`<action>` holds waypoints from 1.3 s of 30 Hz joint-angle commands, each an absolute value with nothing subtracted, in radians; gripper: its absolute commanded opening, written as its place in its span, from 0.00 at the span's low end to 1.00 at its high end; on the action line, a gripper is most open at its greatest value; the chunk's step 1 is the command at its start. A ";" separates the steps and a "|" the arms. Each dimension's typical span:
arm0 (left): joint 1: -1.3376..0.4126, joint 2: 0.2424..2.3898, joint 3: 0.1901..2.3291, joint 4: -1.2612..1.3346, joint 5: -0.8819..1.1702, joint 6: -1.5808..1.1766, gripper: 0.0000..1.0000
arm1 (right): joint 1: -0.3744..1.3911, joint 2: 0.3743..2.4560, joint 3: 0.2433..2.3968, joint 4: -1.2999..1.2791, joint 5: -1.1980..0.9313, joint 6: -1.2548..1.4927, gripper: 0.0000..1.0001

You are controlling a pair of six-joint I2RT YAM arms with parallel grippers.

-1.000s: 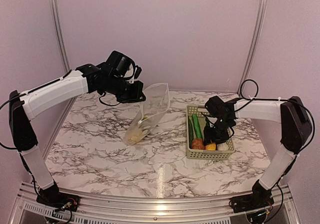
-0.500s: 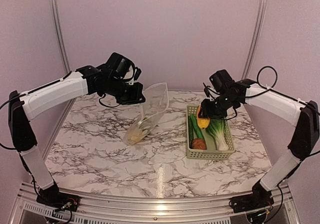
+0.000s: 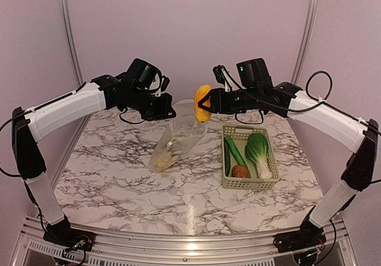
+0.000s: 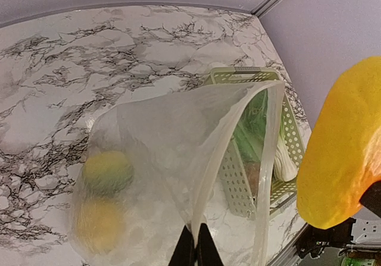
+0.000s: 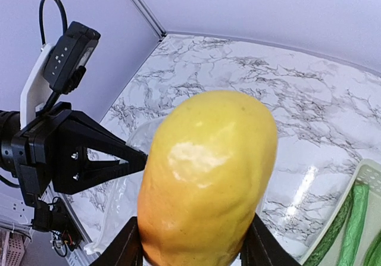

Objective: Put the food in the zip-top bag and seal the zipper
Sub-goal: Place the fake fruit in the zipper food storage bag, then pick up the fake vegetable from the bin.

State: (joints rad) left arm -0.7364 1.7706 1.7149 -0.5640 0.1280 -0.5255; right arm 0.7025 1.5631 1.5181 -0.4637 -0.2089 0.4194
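The clear zip-top bag (image 3: 180, 134) hangs open from my left gripper (image 3: 166, 109), whose fingers (image 4: 189, 249) are shut on the zipper strip (image 4: 221, 163) at the mouth's rim. Two yellowish pieces of food (image 4: 106, 172) lie in the bag's bottom, which rests on the table. My right gripper (image 3: 206, 105) is shut on a yellow-orange toy fruit (image 3: 202, 97), held in the air just right of and above the bag's mouth. In the right wrist view that fruit (image 5: 208, 171) fills the space between the fingers (image 5: 127, 247), with the bag (image 5: 128, 200) below it.
A pale green slotted basket (image 3: 267, 181) sits right of the bag and holds a cucumber (image 3: 235, 150), a bok choy (image 3: 259, 153) and a brown round item (image 3: 240, 171). Purple walls stand behind and at both sides of the marble table (image 3: 113, 182).
My right arm has lifted the yellow-orange fruit out of the basket and carried it up and left to the bag's mouth. The left gripper and bag have stayed put.
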 commanded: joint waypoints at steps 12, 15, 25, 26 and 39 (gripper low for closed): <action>-0.722 1.772 1.762 -0.548 0.149 -0.566 0.00 | 0.769 1.724 1.713 -0.466 -0.244 0.340 0.72; -0.721 1.768 1.743 -0.540 0.150 -0.568 0.00 | 0.769 1.689 1.718 -0.497 -0.220 0.327 0.78; -0.721 1.763 1.718 -0.525 0.156 -0.571 0.00 | 0.716 1.583 1.670 -0.627 -0.109 0.328 0.75; -0.721 1.763 1.718 -0.525 0.157 -0.571 0.00 | 0.699 1.563 1.647 -0.630 -0.098 0.332 0.75; -0.721 1.774 1.721 -0.518 0.179 -0.575 0.00 | 0.484 1.425 1.402 -0.753 0.134 0.394 0.70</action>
State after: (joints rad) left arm -0.7261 1.7794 1.7298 -0.5419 0.1608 -0.5705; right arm 0.5377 1.4425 1.4475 -0.6731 0.0624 0.3573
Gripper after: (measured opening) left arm 0.016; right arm 0.706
